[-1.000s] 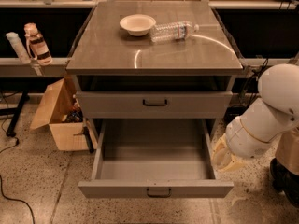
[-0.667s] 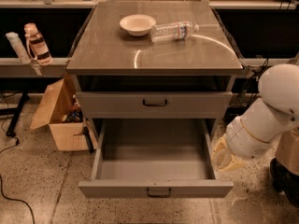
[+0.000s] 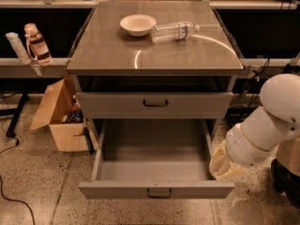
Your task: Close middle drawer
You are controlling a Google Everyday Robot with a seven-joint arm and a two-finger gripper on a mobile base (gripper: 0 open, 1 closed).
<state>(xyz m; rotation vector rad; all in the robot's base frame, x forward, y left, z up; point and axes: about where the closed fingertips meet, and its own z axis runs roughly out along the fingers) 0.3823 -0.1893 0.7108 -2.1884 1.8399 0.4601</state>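
The middle drawer (image 3: 154,165) is pulled far out of the grey cabinet. Its inside shows empty, and its flat front with a small dark handle (image 3: 158,193) faces me at the bottom. Above it the taller top drawer (image 3: 155,104) is closed. The lowest drawer is hidden under the open one. My white arm (image 3: 262,125) comes in from the right. My gripper (image 3: 222,165) is at its cream-coloured lower end, just outside the open drawer's right side wall, near the front corner.
A white bowl (image 3: 138,24) and a plastic water bottle (image 3: 174,31) lying on its side are on the cabinet top (image 3: 117,50). An open cardboard box (image 3: 60,116) stands on the floor to the left. A bottle (image 3: 36,44) stands on the left ledge.
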